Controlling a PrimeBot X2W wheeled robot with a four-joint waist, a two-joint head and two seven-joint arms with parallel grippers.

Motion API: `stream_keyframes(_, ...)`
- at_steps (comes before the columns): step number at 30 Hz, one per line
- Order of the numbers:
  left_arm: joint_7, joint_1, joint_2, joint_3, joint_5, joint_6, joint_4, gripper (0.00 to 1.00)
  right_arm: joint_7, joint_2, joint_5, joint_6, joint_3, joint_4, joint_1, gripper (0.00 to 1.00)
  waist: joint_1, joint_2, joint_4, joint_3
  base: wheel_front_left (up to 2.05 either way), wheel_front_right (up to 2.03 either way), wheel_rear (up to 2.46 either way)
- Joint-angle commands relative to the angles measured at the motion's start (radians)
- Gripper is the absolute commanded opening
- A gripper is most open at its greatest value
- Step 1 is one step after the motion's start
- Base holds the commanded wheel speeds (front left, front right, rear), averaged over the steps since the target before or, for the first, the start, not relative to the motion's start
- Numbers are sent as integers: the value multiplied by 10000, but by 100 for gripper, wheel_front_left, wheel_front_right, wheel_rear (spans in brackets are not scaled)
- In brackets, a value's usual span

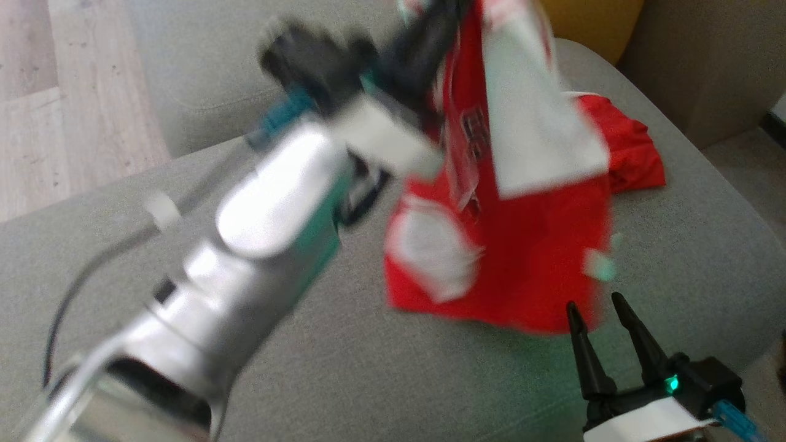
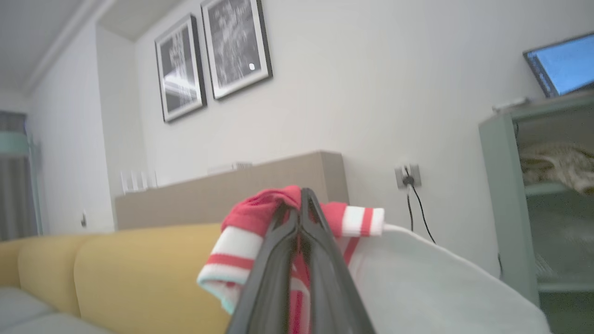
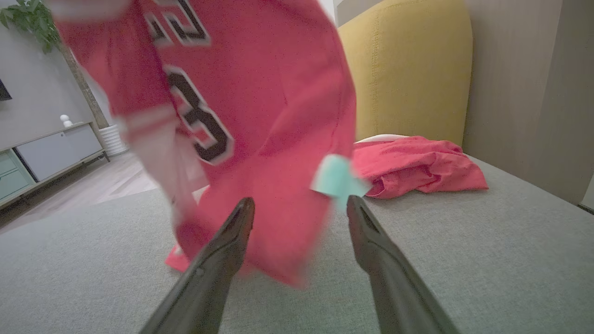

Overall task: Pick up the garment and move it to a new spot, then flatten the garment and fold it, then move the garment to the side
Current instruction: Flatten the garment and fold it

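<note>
Pinching the red-and-white garment (image 1: 528, 245) up high with the left hand (image 2: 304, 195), fingers pressed together on the cloth. Hanging down over the grey sofa seat (image 1: 368, 368), its lower end swinging loose. Hovering spread wide with the right hand (image 1: 594, 301), just beside the lower hem.

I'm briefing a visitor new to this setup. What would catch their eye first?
The red jersey with white panels hangs over the grey sofa seat, pinched at its top by the shut left gripper. Next, the open right gripper at the jersey's lower edge, and the yellow backrest behind.
</note>
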Motion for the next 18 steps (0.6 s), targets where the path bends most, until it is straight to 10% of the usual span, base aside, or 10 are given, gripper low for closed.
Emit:
stream_keyframes(1,-92,-863,160,652,-150,-64,-332,0,-93,-16,-16,-9,159,-340,-163,100,0,0,50,-56,0,0,0)
stream_keyframes(8,-92,-1674,247,1681,-524,294,553,0,-93,47,-90,-9,-83,-458,-37,100,0,0,562,-204,0,0,0)
stream_keyframes(18,-93,2956,1434,2733,-1182,1326,1673,0,-93,-12,-156,-9,-326,-573,139,100,0,0,1520,244,0,0,0)
